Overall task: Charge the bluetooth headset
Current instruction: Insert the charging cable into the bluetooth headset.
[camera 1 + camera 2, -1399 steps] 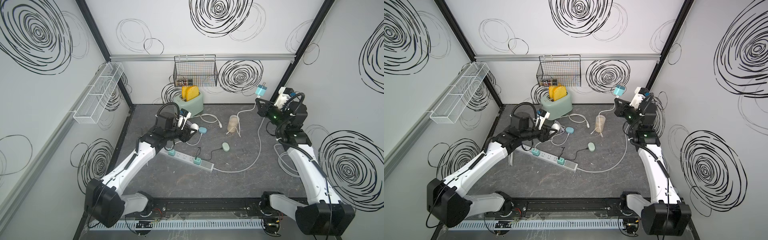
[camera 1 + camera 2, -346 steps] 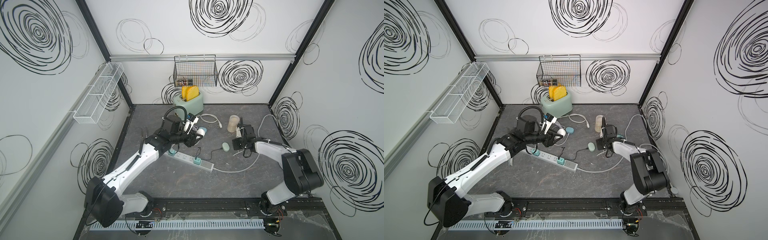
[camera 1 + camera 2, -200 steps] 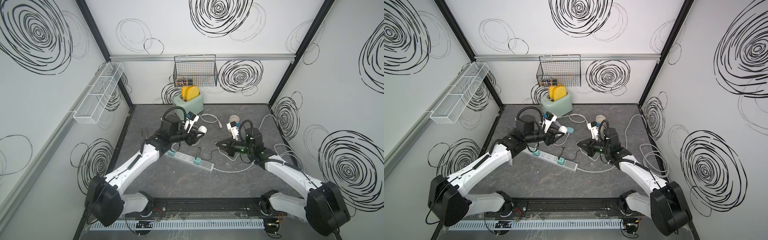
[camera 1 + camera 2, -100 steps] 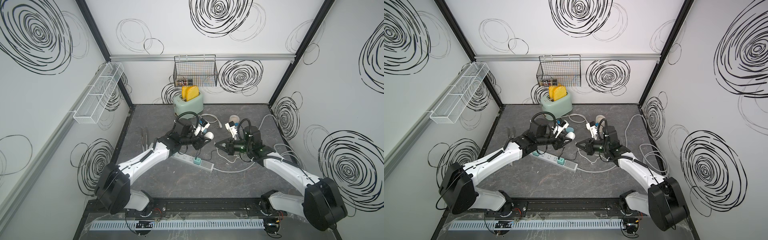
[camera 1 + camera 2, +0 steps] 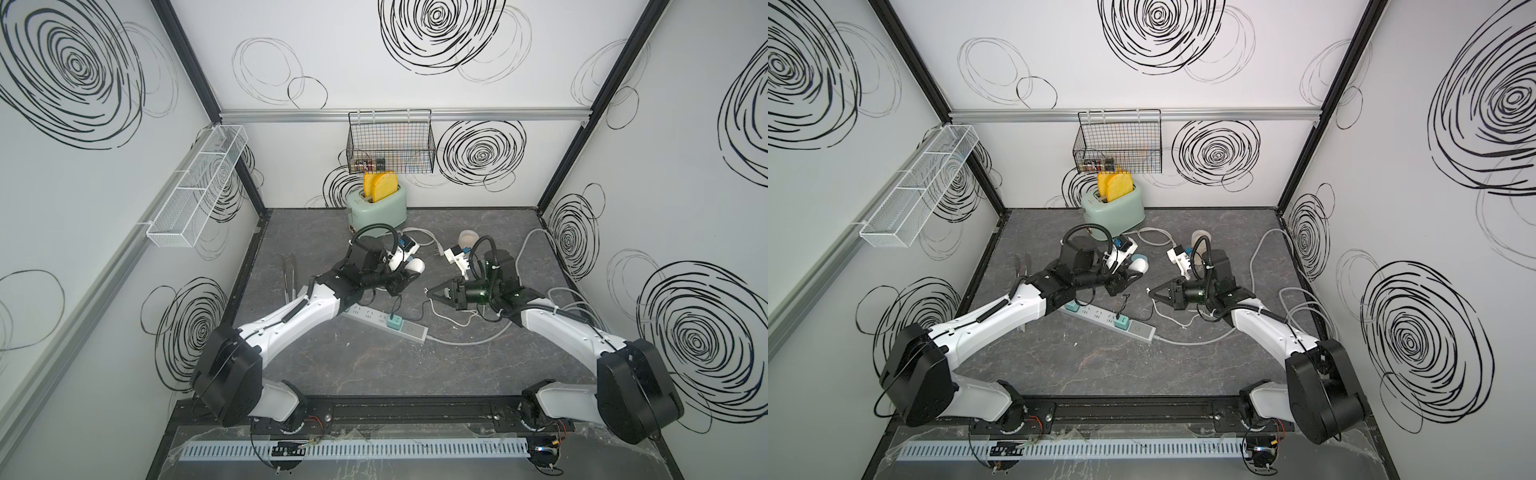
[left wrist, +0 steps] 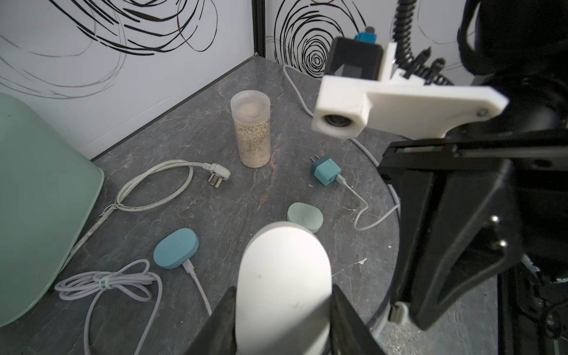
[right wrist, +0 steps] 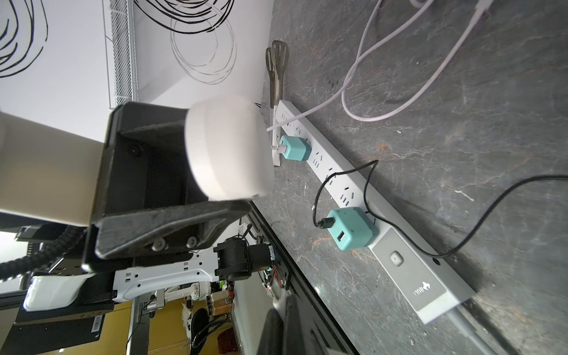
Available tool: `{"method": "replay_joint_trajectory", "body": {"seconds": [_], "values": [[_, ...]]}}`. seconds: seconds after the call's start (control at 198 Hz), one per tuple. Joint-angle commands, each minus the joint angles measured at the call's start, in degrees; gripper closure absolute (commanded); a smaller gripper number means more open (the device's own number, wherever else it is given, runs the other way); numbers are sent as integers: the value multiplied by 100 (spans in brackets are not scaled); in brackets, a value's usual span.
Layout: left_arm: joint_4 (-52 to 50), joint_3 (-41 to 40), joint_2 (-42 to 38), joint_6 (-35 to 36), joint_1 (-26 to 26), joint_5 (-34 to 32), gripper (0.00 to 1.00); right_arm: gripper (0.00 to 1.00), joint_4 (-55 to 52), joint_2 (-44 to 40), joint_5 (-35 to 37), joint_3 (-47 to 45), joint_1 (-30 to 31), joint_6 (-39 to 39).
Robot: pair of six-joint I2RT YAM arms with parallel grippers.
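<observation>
**Left to right.** The left end effector [image 6: 282, 295] clamps the white headset case [image 7: 227, 150] by its flanks. Its jaws are part-open around the case and hold it clear of the desk [image 5: 374, 374], with the rounded end free and facing the right arm. On the desk below, the strip [image 7: 325, 167] has empty sockets. A loose teal charger [image 6: 326, 170] lies with its prongs bare, and its white cable [image 6: 358, 212] trails toward the right arm. The right end effector [image 5: 432, 291] has its jaws closed and pinches what appears to be that cable's plug [image 7: 278, 302]. The tip sits just proud of the fingers, near the case but apart from it.

**Step in hand, as judged:** mating the plug to the case. No view shows the port, so its side should be found before the approach. The left arm should hold the case rigid while the plug's axis is squared to the port. The plug should go in straight and slowly, with slack left in the cable so that it does not drag the charger. A skewed push could lever the case out of the grip. The charger is not yet in the strip.
</observation>
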Motion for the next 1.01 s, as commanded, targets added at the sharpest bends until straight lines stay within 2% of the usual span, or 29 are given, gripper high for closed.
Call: {"method": "replay_joint_trajectory", "body": {"seconds": [0.0, 0.418, 1.003], "values": [[224, 96, 106, 102, 7, -141, 76, 100, 218, 110, -279, 149, -114, 162], [275, -38, 18, 390, -191, -72, 76, 100, 410, 333, -581, 200, -240, 360], [343, -133, -34, 559, -353, 143, 76, 100, 497, 416, -601, 209, -280, 545]]}}
